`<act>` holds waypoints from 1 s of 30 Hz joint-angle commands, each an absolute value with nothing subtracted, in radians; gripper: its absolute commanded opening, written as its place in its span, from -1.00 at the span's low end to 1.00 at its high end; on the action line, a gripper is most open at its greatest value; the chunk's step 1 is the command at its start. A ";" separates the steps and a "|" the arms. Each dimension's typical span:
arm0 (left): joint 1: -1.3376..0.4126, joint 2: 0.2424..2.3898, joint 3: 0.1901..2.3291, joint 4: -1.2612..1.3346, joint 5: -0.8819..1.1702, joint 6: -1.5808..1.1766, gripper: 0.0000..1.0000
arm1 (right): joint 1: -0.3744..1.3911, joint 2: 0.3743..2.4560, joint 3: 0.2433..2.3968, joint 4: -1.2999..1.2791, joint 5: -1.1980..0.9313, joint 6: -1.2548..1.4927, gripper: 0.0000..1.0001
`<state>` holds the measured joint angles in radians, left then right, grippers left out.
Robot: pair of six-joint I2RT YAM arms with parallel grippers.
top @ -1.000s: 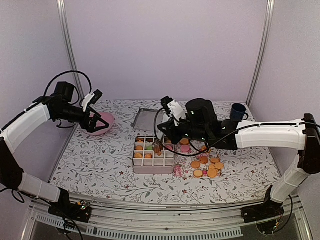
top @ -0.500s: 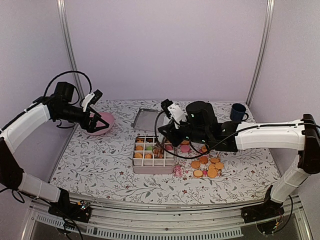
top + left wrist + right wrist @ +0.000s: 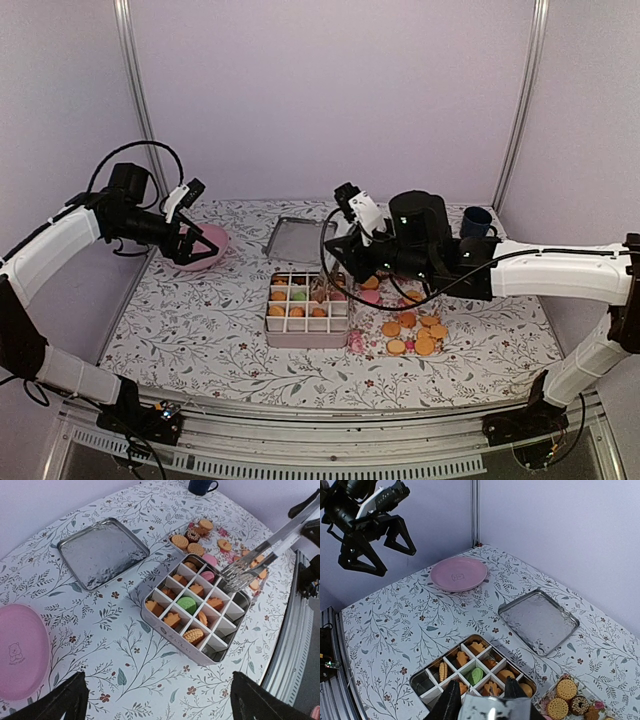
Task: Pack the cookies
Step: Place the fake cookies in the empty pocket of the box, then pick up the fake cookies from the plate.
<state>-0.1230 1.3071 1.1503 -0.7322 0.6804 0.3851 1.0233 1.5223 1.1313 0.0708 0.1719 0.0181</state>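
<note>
A tin box (image 3: 305, 337) with a white grid holds several cookies, mostly golden-orange (image 3: 171, 619), one green (image 3: 186, 605) and one pink (image 3: 207, 576); some cells are empty. More cookies (image 3: 416, 333) lie loose on a patterned sheet to its right. My right gripper (image 3: 342, 268) is shut on metal tongs (image 3: 240, 574), whose tips hang just above the box's far-right cells; I see no cookie in them. In the right wrist view the gripper (image 3: 480, 700) is over the box (image 3: 420, 680). My left gripper (image 3: 190, 250) is open and empty, high over the pink plate (image 3: 208, 244).
The tin lid (image 3: 295, 238) lies upside-down behind the box. A dark blue mug (image 3: 476, 222) stands at the back right. The table (image 3: 190, 330) has a floral cloth. Purple walls and metal posts close off the back and sides.
My right arm has drawn up and back to the right, lifting the tongs out of the box cells. The left arm has not moved.
</note>
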 commanded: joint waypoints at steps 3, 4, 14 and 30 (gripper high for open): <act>-0.112 1.305 1.182 -0.746 0.693 0.387 0.99 | 0.976 1.328 1.057 0.046 0.251 0.028 -0.42; -0.112 1.306 1.181 -0.742 0.689 0.385 0.99 | 0.966 1.303 1.046 0.035 0.260 0.037 -0.44; -0.112 1.317 1.189 -0.719 0.573 0.371 0.99 | 0.912 1.106 0.858 -0.078 0.336 0.156 -0.46; -0.096 1.303 1.166 -0.701 0.499 0.375 0.98 | 0.865 1.003 0.823 -0.325 0.408 0.276 -0.46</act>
